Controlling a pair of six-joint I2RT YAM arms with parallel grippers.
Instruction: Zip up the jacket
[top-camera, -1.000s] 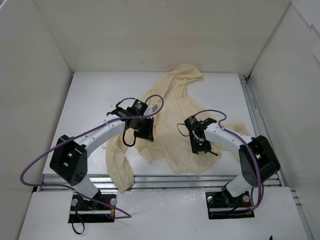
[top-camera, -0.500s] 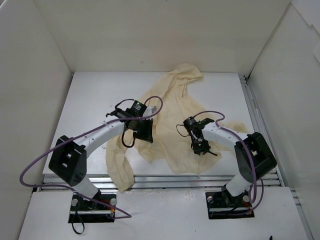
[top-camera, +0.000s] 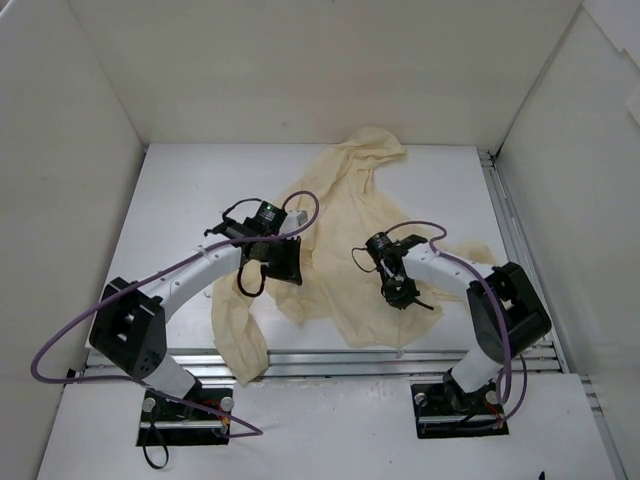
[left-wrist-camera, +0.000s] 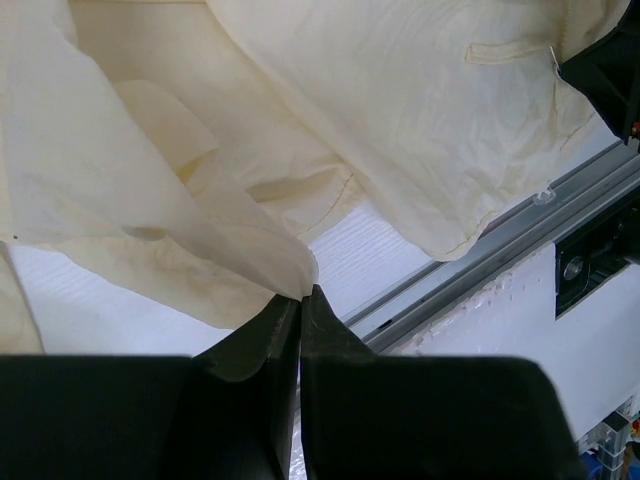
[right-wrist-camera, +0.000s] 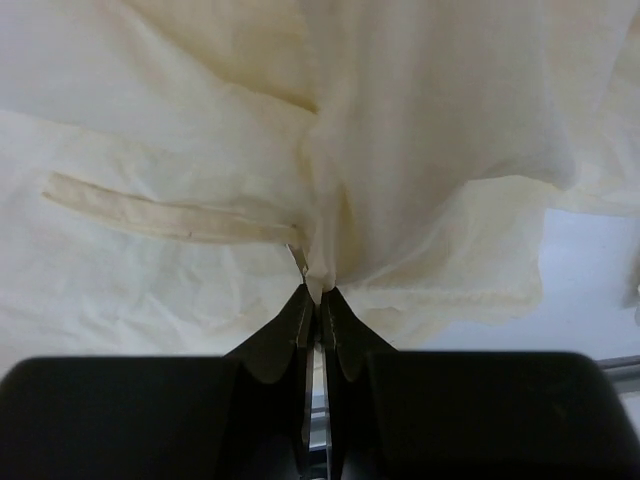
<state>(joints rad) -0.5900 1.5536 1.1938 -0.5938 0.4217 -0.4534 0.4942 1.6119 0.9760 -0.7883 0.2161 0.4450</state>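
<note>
The pale cream-yellow jacket (top-camera: 340, 215) lies rumpled in the middle of the white table, its hood toward the back wall and a sleeve hanging over the front edge. My left gripper (top-camera: 283, 262) is shut on a fold of the jacket's left front edge (left-wrist-camera: 250, 255), lifted off the table. My right gripper (top-camera: 402, 291) is shut on a bunched fold of the jacket (right-wrist-camera: 340, 200) on its right side, beside a flat fabric strip (right-wrist-camera: 160, 215). The zipper teeth do not show clearly in any view.
White walls enclose the table (top-camera: 180, 200) at the left, back and right. An aluminium rail (left-wrist-camera: 480, 255) runs along the front edge, with another rail (top-camera: 505, 220) at the right side. The sleeve (top-camera: 240, 345) drapes over the front rail.
The left gripper has moved a little left and back with the fabric in it. The right gripper has closed on the fabric.
</note>
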